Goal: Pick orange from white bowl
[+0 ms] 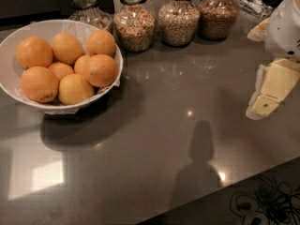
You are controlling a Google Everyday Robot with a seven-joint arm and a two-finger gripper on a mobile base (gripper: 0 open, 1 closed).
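Observation:
The white bowl (14,43) stands at the left of the dark counter and holds several oranges. The orange (101,70), deep orange and dimpled, lies on top at the bowl's right side. A paler yellowish one (75,89) lies in front of it, and one with a dark mark low down (39,84) is at the front left. My gripper (268,93), cream and white, hangs at the right edge of the view above the counter, far to the right of the bowl and holding nothing.
Several glass jars of grain (135,25) stand in a row along the back of the counter. The counter's front edge (225,191) runs diagonally at the lower right, with cables on the floor (262,205) beyond it.

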